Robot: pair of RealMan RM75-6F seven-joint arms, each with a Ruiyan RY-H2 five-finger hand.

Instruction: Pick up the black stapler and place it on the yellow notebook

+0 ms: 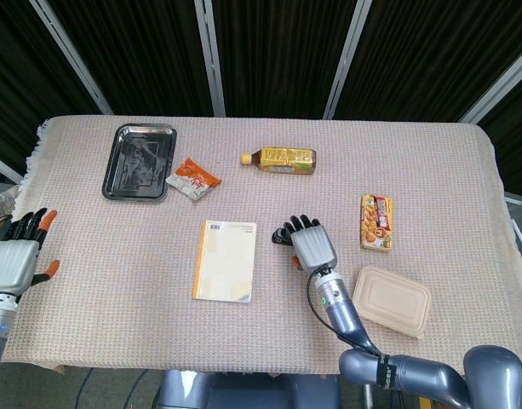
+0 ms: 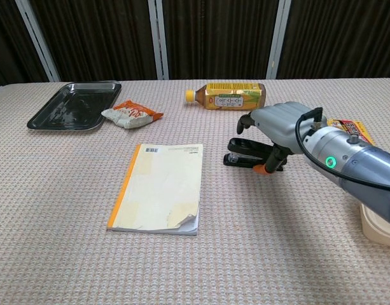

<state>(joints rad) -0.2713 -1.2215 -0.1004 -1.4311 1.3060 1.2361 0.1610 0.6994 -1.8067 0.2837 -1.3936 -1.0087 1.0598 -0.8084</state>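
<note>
right robot hand (image 2: 274, 130) arches over the black stapler (image 2: 245, 155) near the surface's centre, fingers still open over it, grip not evidently closed. the stapler is likely rigid, dense and smooth: grasp across its long sides, then carry it to the yellow notebook (image 2: 160, 186).

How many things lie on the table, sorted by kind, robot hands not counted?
Stationery: 2, the black stapler and the yellow notebook.
Food and drink: 3, the tea bottle, the orange snack packet and the yellow snack box.
Containers: 2, the black tray and the beige lidded box.
Total: 7.
</note>
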